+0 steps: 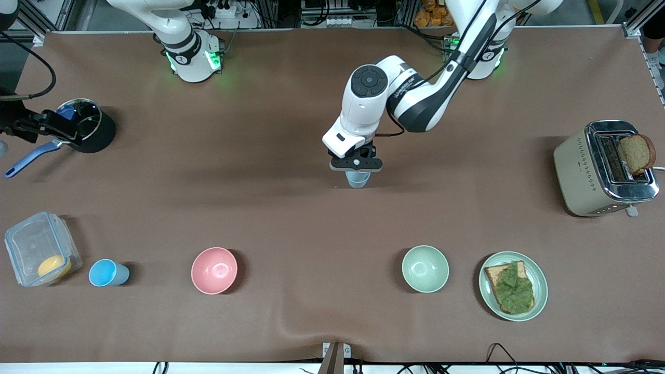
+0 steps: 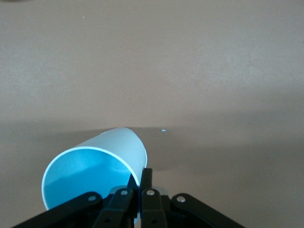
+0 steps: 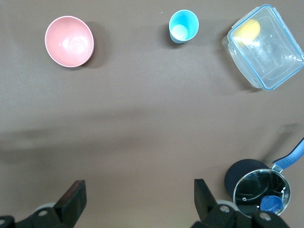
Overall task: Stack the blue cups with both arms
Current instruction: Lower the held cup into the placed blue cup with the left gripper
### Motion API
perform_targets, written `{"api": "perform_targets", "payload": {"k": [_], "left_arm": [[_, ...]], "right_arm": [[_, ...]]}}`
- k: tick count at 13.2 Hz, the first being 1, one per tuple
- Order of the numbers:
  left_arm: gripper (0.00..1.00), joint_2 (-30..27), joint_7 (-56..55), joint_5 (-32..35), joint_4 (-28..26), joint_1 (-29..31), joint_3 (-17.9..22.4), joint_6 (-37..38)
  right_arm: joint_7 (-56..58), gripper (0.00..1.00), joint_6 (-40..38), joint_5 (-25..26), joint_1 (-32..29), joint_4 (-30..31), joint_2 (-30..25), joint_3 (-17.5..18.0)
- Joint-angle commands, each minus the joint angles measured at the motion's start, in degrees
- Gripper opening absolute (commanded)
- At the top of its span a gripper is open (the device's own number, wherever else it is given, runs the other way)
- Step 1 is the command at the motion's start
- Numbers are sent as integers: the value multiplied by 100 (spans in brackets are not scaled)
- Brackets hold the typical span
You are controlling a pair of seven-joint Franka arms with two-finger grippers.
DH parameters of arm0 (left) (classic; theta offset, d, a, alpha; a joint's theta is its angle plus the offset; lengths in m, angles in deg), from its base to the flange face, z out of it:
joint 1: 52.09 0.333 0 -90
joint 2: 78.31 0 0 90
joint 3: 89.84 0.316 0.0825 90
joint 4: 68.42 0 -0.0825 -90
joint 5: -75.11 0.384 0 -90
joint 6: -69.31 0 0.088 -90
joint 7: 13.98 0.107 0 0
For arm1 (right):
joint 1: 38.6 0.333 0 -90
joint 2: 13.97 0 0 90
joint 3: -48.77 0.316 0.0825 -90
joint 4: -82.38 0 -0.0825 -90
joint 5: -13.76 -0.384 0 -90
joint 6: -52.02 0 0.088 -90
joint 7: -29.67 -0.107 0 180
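My left gripper (image 1: 356, 167) is over the middle of the table, shut on the rim wall of a light-blue cup (image 1: 358, 179). One finger is inside the cup and one outside. The left wrist view shows the cup (image 2: 95, 171) with its open mouth toward the camera, and the fingertips (image 2: 147, 178) pinching its wall. I cannot tell whether the cup touches the table. A second blue cup (image 1: 108, 272) stands upright near the front edge at the right arm's end, also in the right wrist view (image 3: 183, 26). My right gripper (image 3: 137, 199) is open and empty, high over the table.
A pink bowl (image 1: 214, 270) and a clear lidded container (image 1: 40, 255) flank the second cup. A black pot (image 1: 88, 127) with a blue handle is farther back. A green bowl (image 1: 425, 268), a plate (image 1: 540, 285) of toast and a toaster (image 1: 602, 169) stand toward the left arm's end.
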Motion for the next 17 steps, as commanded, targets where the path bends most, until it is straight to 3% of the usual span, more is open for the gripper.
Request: {"api": "perform_targets", "payload": {"k": [1, 5, 14, 15, 16, 17], "left_arm": [[0, 54, -222, 252, 119, -86, 66, 103], [0, 115, -231, 279, 102, -78, 66, 103], [39, 90, -134, 279, 102, 10, 84, 94], [58, 20, -126, 287, 93, 193, 84, 94], [85, -103, -65, 288, 32, 360, 93, 94], [100, -260, 127, 288, -47, 623, 84, 94]], "right_arm": [[87, 100, -25, 41, -55, 23, -19, 21], [96, 100, -25, 41, -55, 23, -19, 21], [96, 100, -34, 41, -55, 23, -19, 13], [96, 100, -34, 41, -55, 23, -19, 13], [96, 100, -34, 41, -55, 23, -19, 13], [96, 100, -25, 41, -55, 23, -19, 13]]}}
